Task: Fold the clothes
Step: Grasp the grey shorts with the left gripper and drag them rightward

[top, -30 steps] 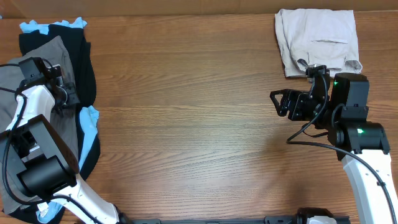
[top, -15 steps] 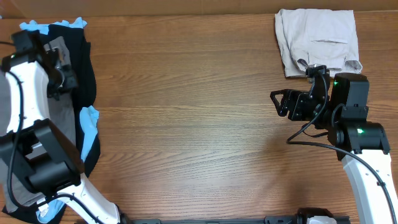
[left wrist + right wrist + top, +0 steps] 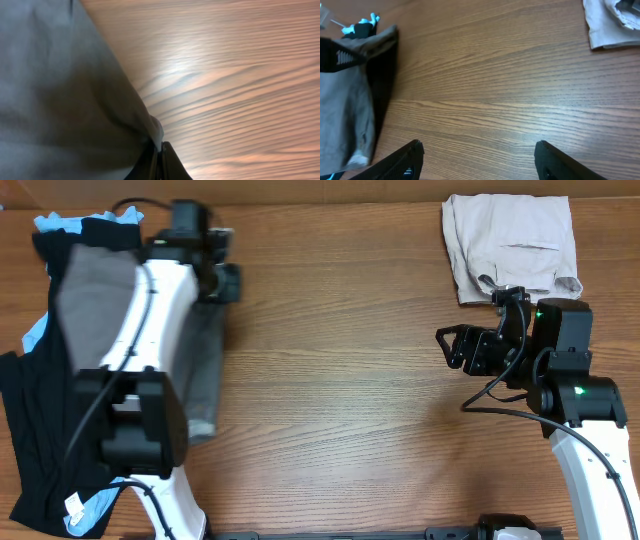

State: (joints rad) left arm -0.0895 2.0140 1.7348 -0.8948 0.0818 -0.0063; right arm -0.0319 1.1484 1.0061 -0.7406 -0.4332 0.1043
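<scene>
Noted left gripper [image 3: 159, 151] clamped on shorts [image 3: 60, 100] edge, right gripper [image 3: 479, 159] apart and empty; judged liable to slip from so thin a pinch, or drag black garment [image 3: 40, 430] along.

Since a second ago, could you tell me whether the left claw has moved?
Yes. The left claw, shut on the grey shorts, has swung rightward off the dark pile, closer to the beige shorts, which stayed put.
</scene>
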